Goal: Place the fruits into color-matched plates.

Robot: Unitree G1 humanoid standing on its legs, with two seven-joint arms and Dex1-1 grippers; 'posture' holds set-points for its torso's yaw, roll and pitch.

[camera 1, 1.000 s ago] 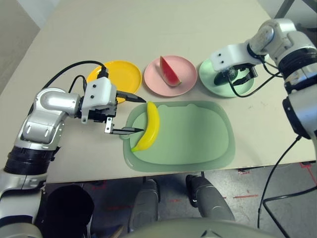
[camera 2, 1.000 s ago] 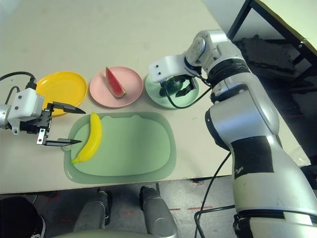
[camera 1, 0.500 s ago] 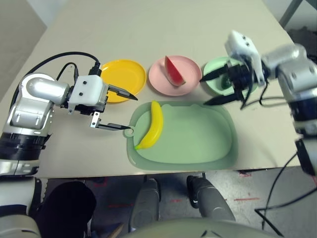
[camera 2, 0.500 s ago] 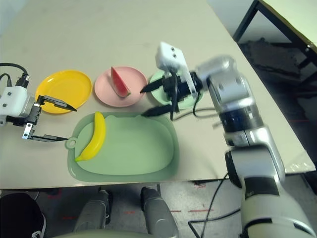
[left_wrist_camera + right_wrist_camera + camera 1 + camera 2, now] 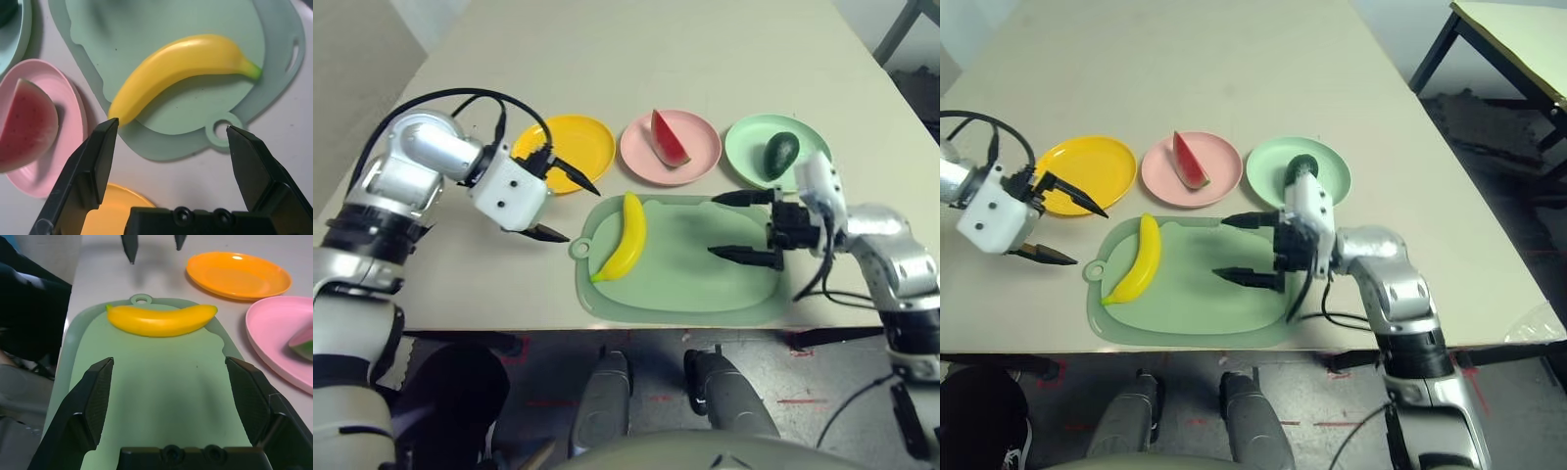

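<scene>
Head view: banana is lying on the cutting board's left part; watermelon is sitting in the pink plate, avocado in the green plate; yellow plate is sitting bare.

Left wrist view: my left gripper is gaping wide, holding nothing, beside the banana.

Right wrist view: my right gripper is gaping wide, holding nothing, over the board.

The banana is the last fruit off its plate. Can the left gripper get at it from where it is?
Probably yes. The left gripper is open beside the cutting board, and nothing lies between it and the banana. The right gripper is apart, over the board's other end.
</scene>
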